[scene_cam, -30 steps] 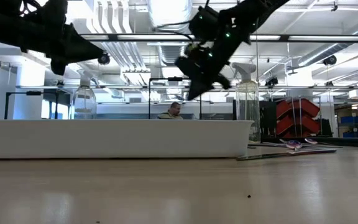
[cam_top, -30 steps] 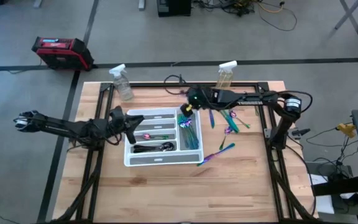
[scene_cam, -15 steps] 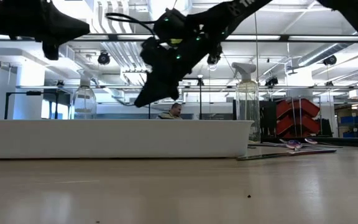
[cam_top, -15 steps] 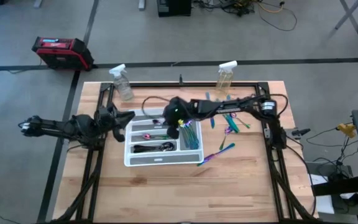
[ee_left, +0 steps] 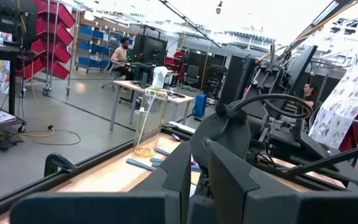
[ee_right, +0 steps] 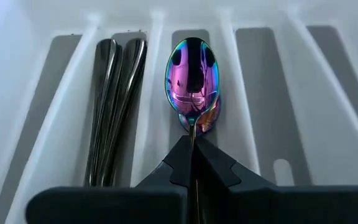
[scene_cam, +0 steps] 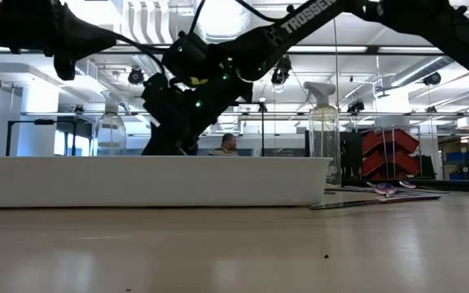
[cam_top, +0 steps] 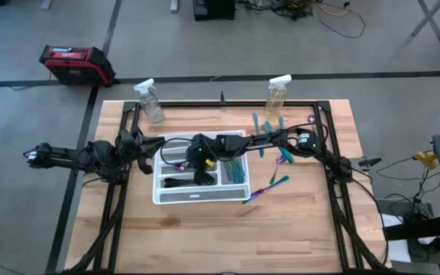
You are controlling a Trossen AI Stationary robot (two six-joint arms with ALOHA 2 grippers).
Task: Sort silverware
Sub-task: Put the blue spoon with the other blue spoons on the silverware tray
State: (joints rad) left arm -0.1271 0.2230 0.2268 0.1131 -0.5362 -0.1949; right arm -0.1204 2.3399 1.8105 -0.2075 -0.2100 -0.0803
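1. The right gripper [ee_right: 191, 155] is closed on the handle of an iridescent purple spoon [ee_right: 192, 81], holding it over a middle slot of the white cutlery tray [cam_top: 176, 196].
2. Dark utensils [ee_right: 114, 99] lie in the neighbouring slot.
3. More silverware [cam_top: 283, 153] lies on the table beside the tray.
4. The left gripper [cam_top: 150, 147] hovers at the tray's left edge; whether its fingers are apart is unclear.

Overhead looks straight down; low looks level across the table; both share the white tray [cam_top: 176, 198] the right wrist nears.
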